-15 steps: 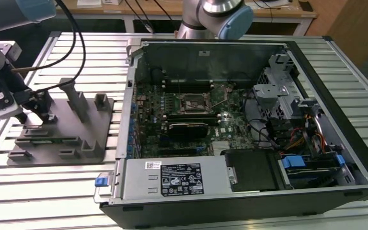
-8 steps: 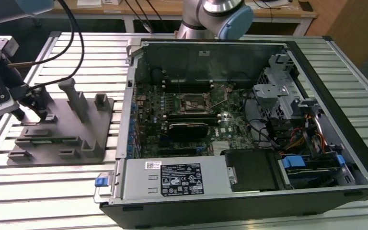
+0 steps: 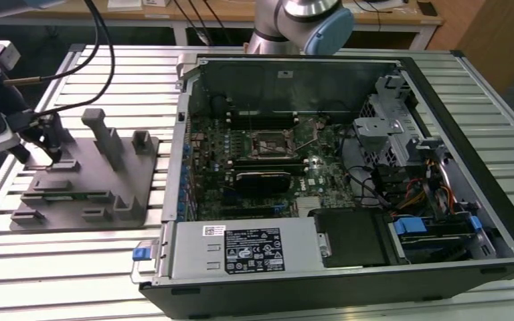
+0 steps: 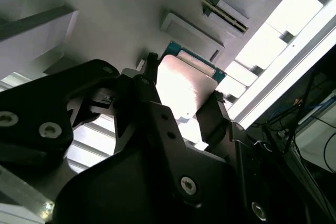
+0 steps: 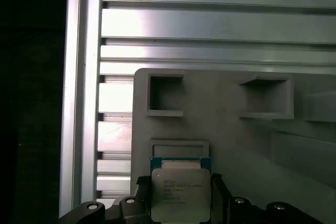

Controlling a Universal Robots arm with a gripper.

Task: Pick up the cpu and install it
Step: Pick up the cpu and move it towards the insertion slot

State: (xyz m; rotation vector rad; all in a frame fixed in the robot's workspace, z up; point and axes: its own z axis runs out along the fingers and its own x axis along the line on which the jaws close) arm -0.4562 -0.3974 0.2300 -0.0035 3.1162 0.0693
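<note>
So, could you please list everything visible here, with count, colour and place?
table: one, silvery slats, under everything.
fixture: one, grey, on the table at the exterior view's left.
cpu: one, silvery with green edge, held at the fixture.
computer case: one, black, open, at the exterior view's right of the fixture.
circuit board: one, green, inside the computer case.
power supply: one, silvery, at the computer case's near side.
arm: one, grey and blue, behind the computer case.
gripper: one, black, shut on the cpu.
</note>
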